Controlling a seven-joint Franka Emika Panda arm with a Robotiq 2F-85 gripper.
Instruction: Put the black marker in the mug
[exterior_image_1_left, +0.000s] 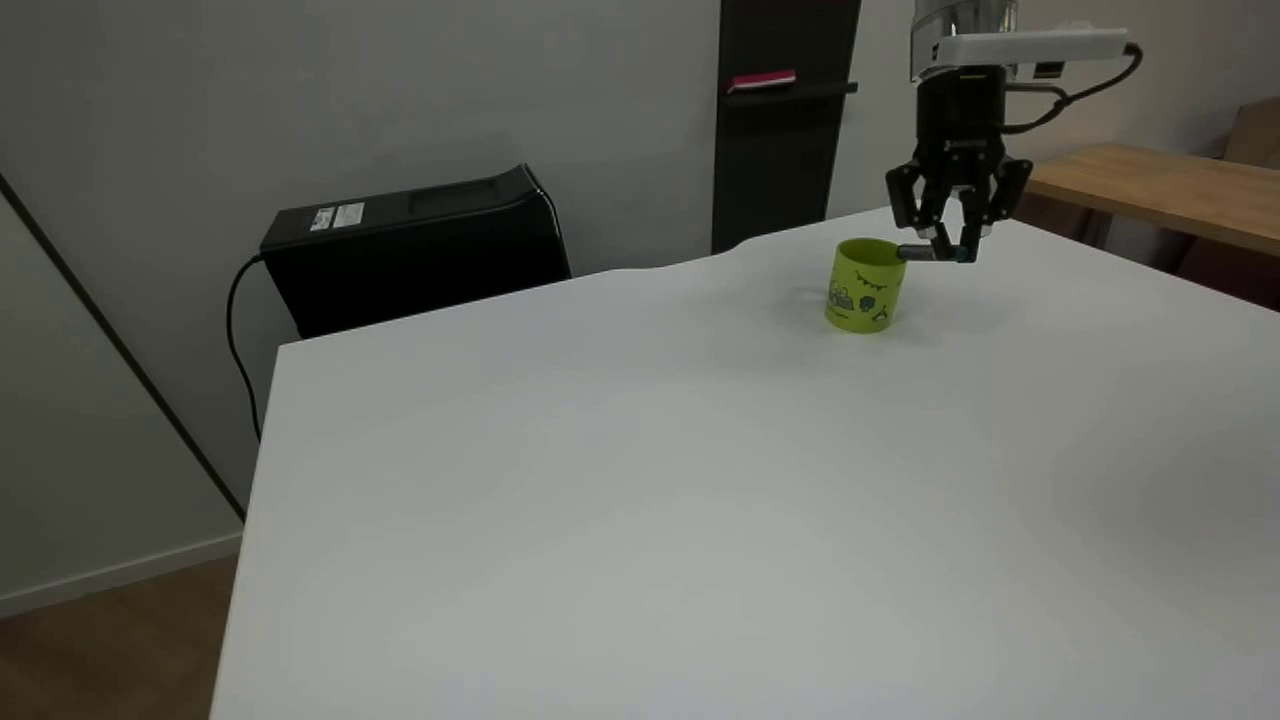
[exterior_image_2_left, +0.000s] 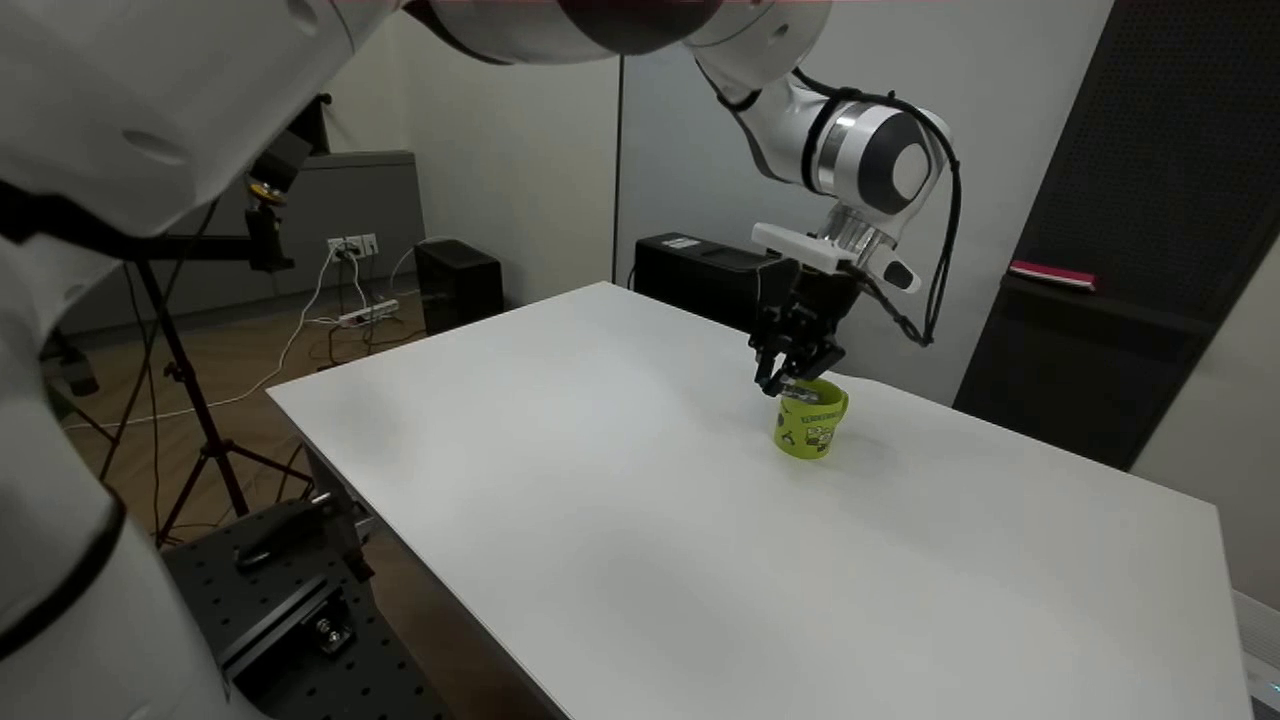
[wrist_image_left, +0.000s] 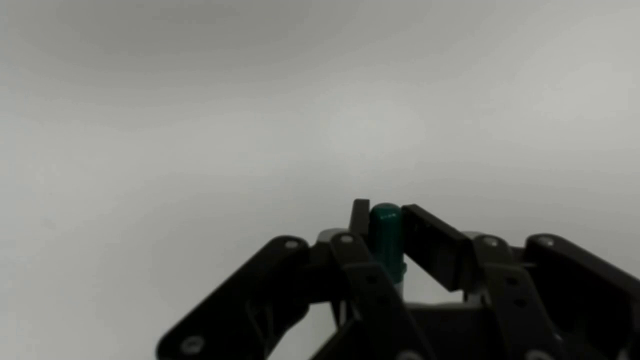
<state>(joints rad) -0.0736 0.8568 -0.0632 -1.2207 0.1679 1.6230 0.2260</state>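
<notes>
Wrist view: gripper (wrist_image_left: 386, 212) pinching the black marker (wrist_image_left: 388, 244), so pickup's done. It's sideways at the rim of the mug (exterior_image_1_left: 864, 295), near the far edge of the desk (exterior_image_1_left: 640, 500); dropping it in's left.

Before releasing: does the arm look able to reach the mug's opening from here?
Probably yes: nothing visible blocks the end effector, and the marker overlaps the rim of the mug in both exterior views. Held roughly level, the marker may need tilting first.

In the wrist view, the claw (wrist_image_left: 385, 210) partly hides the marker (wrist_image_left: 388, 245).
</notes>
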